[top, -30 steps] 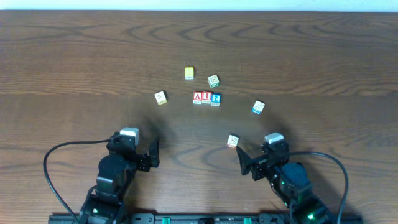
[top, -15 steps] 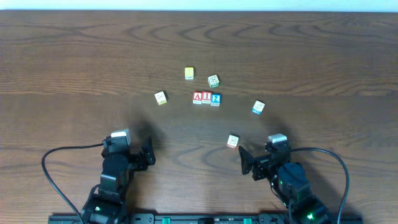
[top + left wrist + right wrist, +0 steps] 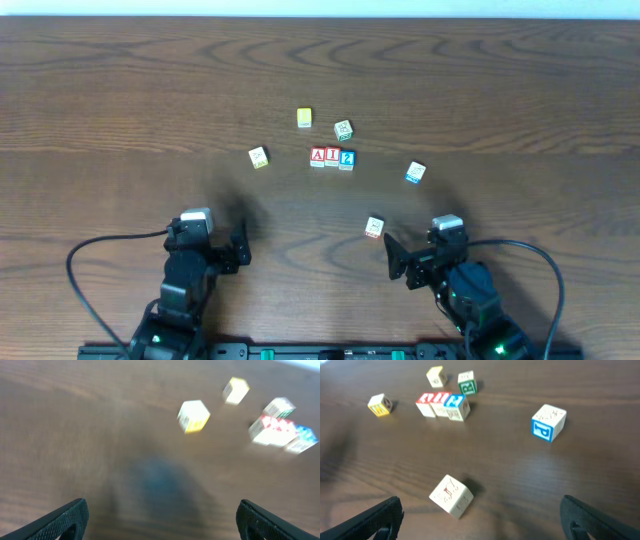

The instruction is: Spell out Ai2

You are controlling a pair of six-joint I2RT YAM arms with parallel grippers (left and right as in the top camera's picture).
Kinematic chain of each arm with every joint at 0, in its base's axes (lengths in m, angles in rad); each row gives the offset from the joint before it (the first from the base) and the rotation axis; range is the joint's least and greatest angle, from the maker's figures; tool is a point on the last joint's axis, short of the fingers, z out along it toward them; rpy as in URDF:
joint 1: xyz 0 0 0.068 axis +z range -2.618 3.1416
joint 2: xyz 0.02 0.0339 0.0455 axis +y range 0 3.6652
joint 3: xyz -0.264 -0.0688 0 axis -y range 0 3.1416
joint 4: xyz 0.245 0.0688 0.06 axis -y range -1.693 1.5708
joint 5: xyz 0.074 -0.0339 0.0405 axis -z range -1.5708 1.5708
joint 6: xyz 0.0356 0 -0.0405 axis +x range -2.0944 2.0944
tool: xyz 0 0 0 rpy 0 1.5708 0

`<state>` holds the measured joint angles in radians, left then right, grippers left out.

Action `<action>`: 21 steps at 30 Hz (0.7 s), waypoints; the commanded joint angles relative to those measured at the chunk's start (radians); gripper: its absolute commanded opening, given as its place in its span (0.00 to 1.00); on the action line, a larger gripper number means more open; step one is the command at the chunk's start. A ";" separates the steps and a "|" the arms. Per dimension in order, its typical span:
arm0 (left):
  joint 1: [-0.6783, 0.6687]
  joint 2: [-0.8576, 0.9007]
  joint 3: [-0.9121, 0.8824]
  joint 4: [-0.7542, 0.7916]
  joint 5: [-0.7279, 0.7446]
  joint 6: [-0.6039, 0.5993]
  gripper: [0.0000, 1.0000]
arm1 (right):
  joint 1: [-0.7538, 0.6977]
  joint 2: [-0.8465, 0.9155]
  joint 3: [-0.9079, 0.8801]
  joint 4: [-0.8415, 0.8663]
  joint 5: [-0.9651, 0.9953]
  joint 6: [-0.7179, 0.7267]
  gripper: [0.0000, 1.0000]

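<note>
- ai2 blocks (image 3: pixel 332 157) sit touching in a row mid-tabletop (image 3: pixel 120 80), seen from overhead; left hand (image 3: pixel 212 245) and right hand (image 3: pixel 425 258) both spread apart, empty, well apart from them.
- left wrist: row blurred, upper right.
- right wrist: row reads in order; i judge it spelled, so best not to nudge it. no containers.

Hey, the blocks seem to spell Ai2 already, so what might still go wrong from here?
1. The pale cube sits just ahead of the open right gripper; a careless move may knock it toward the 2 block.
2. That 2 block looks slightly skewed against the I block; any nudge could break the word.
</note>
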<state>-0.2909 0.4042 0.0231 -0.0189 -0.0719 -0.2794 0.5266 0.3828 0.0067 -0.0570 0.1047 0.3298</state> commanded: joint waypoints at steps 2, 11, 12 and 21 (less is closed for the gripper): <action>0.004 -0.124 -0.018 -0.044 -0.059 0.022 0.96 | -0.066 -0.092 -0.001 -0.004 0.011 0.014 0.99; 0.093 -0.306 -0.018 -0.044 -0.058 0.022 0.95 | -0.292 -0.290 -0.001 -0.004 0.011 0.014 0.99; 0.110 -0.322 -0.018 -0.044 -0.059 0.022 0.95 | -0.309 -0.299 -0.001 -0.004 0.011 0.014 0.99; 0.192 -0.401 -0.018 -0.043 -0.059 0.022 0.95 | -0.418 -0.369 -0.001 -0.004 0.011 0.014 0.99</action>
<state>-0.1055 0.0120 0.0238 -0.0185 -0.0853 -0.2794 0.1360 0.0349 0.0067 -0.0563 0.1051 0.3302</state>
